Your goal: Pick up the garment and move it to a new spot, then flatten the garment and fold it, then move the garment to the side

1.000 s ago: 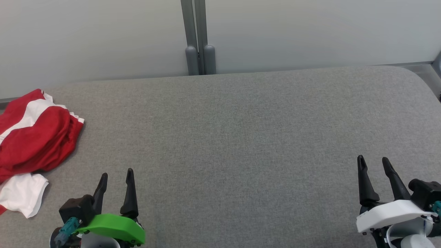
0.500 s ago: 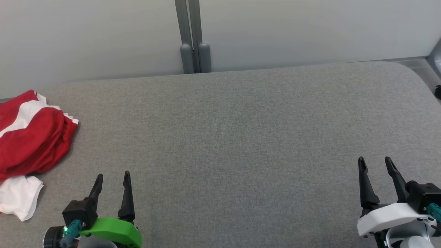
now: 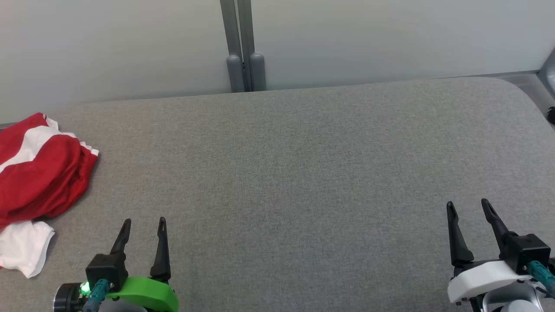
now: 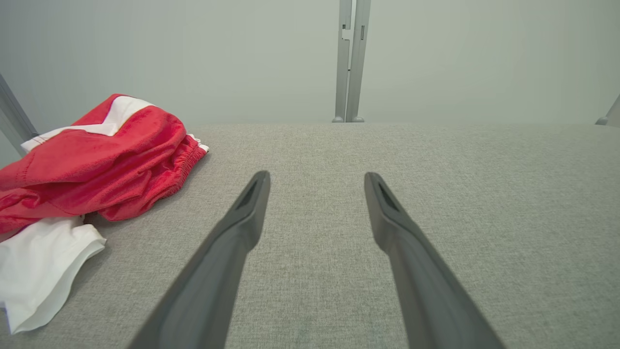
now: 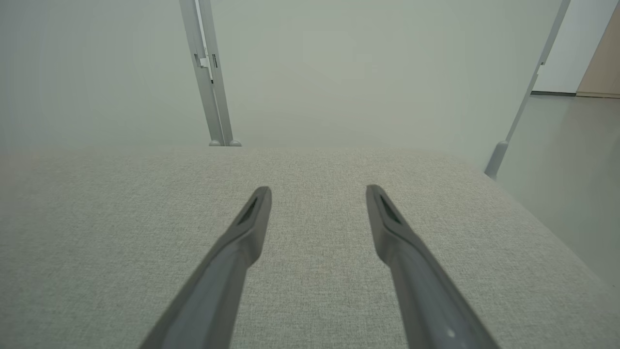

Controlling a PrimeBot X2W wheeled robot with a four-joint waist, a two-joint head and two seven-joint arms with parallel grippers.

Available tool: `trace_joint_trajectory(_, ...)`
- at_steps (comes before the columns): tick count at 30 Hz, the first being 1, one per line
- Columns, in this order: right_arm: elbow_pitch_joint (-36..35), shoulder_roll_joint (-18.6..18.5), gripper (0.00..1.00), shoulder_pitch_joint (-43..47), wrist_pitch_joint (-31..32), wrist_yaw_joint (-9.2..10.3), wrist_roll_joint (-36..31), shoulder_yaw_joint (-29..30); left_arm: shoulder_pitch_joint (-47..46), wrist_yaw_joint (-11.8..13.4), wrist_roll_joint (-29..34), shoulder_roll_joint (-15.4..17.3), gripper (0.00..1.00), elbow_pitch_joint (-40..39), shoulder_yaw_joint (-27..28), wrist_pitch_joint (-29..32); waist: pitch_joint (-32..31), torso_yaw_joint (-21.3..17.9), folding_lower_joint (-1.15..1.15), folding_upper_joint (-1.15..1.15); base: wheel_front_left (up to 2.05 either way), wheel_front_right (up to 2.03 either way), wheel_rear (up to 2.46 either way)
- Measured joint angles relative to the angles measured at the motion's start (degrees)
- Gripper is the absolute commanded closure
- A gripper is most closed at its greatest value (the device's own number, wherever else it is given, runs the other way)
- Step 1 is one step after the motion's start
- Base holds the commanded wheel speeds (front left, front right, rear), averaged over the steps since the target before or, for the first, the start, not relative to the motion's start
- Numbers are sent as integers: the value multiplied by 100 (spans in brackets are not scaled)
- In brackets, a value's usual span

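**Two empty grippers wait at the near edge; a crumpled red garment lies off to the left**

Nearest the camera, at the lower left, the left gripper (image 3: 144, 221) on its green mount hovers low over the grey fabric-covered worktop (image 3: 282, 173). Its two dark fingers point away from the robot and stand wide apart with nothing between them. At the lower right, the right gripper (image 3: 467, 203) on a white mount matches it: fingers spread wide, empty, pointing forward. Both look parked in a ready pose, well apart from each other. That leaves the middle of the worktop free, probably as the spot for spreading and folding.

Further out, at the worktop's left edge, lies the garment (image 3: 41, 171), a bunched heap of red cloth with white bands. A white flap shows at its near side; whether it belongs to the same piece cannot be told. The heap sits ahead and to the left of the left gripper, not touching it, so that arm looks likelier to reach first. No step of the task seems begun.

Farthest away, a pale wall and a grey upright post (image 3: 243, 52) stand behind the worktop's far edge.
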State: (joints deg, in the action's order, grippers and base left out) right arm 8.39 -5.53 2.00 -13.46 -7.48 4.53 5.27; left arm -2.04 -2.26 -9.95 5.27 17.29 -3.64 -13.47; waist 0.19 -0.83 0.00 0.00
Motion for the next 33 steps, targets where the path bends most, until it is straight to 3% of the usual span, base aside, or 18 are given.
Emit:
trace_joint_trajectory(15,19,-26,0,54,-155,-1,-561,26,-2,-172,576,-103,0,63,159,-152,20,22,0,0,0,0,0)
trace_joint_trajectory(23,18,-32,0,77,-156,-1,-567,63,-4,-236,575,-159,0,135,234,-159,24,79,0,0,0,0,0)
trace_joint_trajectory(33,-3,-63,0,149,-158,-1,-544,37,-37,-283,549,-212,0,190,282,-167,15,449,0,0,0,0,0)
